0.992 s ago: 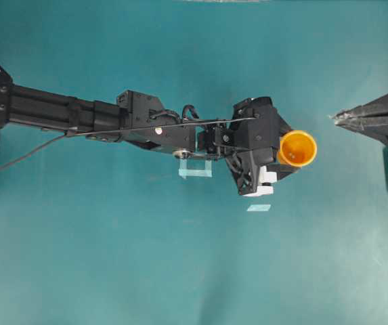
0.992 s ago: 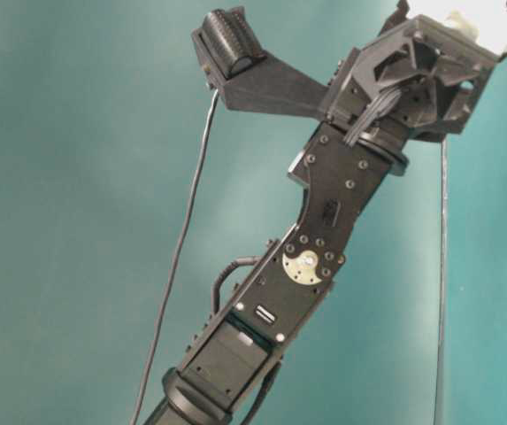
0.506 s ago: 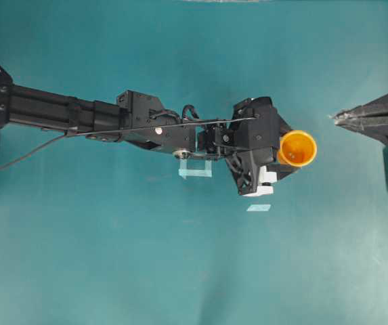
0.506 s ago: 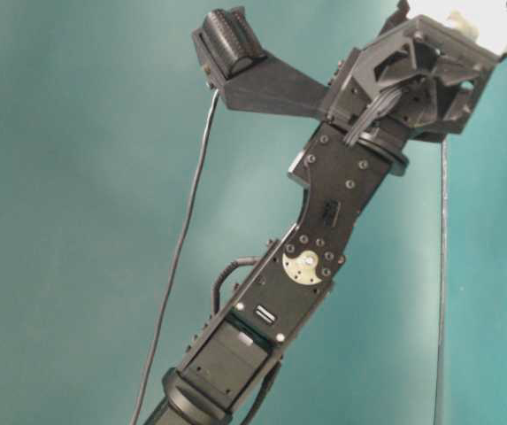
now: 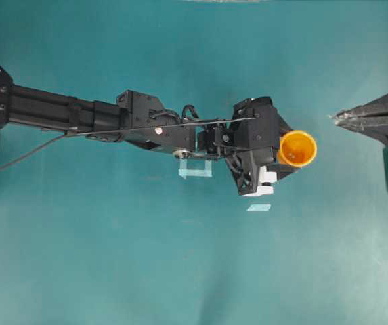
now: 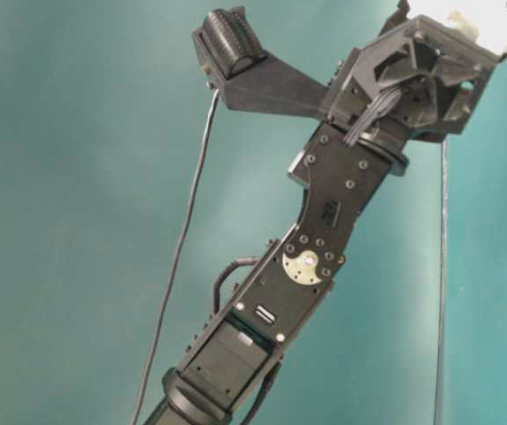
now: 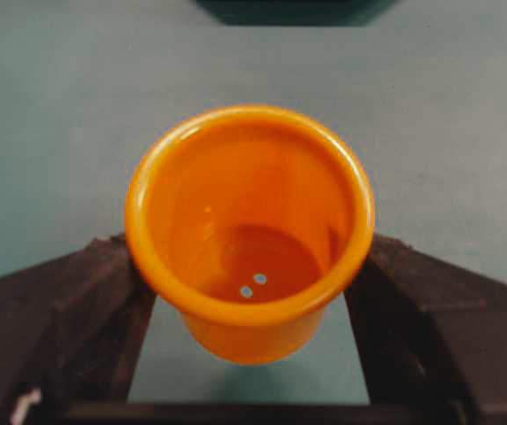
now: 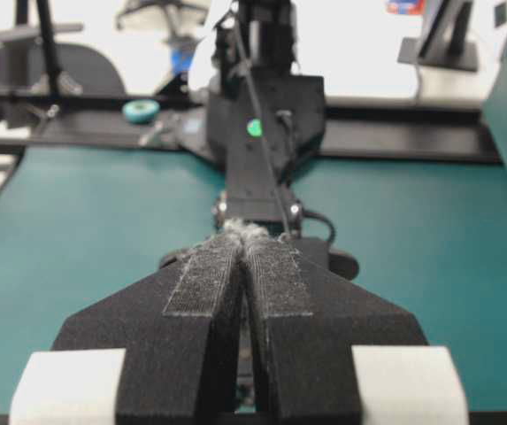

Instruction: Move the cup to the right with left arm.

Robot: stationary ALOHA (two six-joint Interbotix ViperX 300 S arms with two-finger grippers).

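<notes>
The orange cup [image 5: 296,148] sits upright between the jaws of my left gripper [image 5: 290,152], right of the table's middle in the overhead view. From the left wrist, the cup [image 7: 249,230] has a black finger [image 7: 76,319] pressed against each side just under its rim, and a shadow lies on the cloth below its base. The left arm [image 6: 324,239] reaches across from the left. My right gripper [image 5: 334,117] rests at the right edge, tips pointing at the cup with a gap between them. Its padded fingers [image 8: 202,274] are pressed together.
Two pale tape pieces lie on the teal cloth, one [image 5: 195,168] under the left forearm and a smaller one [image 5: 259,207] just below the left wrist. The left arm's base [image 8: 262,133] faces the right wrist camera across the table.
</notes>
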